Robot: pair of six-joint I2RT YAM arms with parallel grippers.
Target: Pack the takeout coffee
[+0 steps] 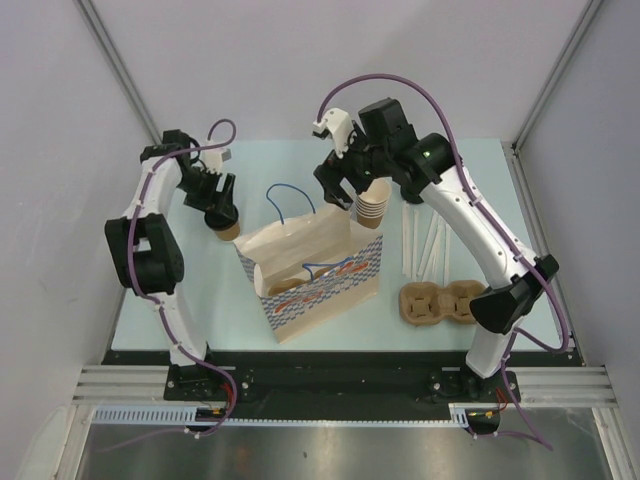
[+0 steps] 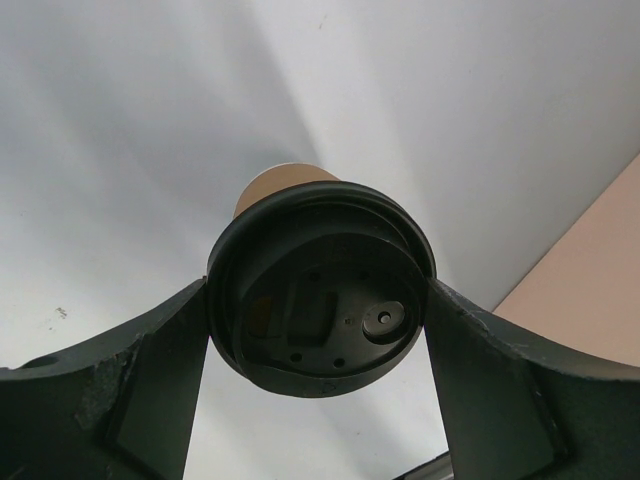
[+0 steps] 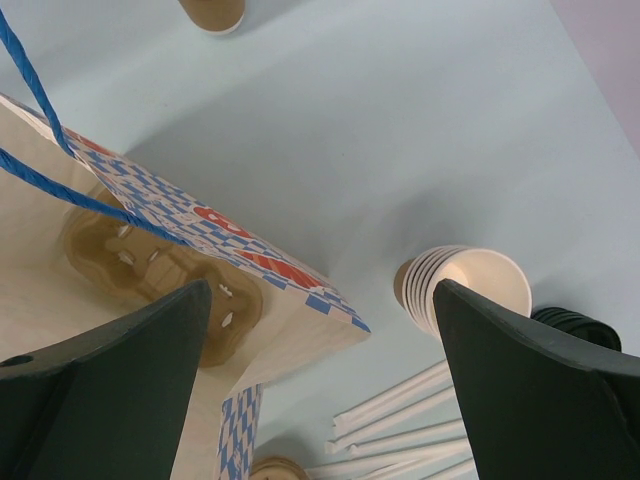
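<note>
The takeout coffee (image 1: 227,229), a tan paper cup with a black lid (image 2: 320,262), is at the back left of the table, left of the paper bag (image 1: 310,265). My left gripper (image 1: 217,206) is shut on it, with both fingers pressed against the lid's rim (image 2: 318,310). I cannot tell whether the cup rests on the table. The cup's tan lower part shows at the top edge of the right wrist view (image 3: 212,10). My right gripper (image 1: 345,190) hangs open and empty (image 3: 320,300) over the bag's back right corner.
The bag (image 3: 60,300) stands open with blue handles and holds a brown cup carrier (image 3: 150,265). A stack of lidless cups (image 1: 371,208) stands right of it, beside black lids (image 3: 570,325). Wrapped straws (image 1: 425,245) and another carrier (image 1: 437,303) lie at the right.
</note>
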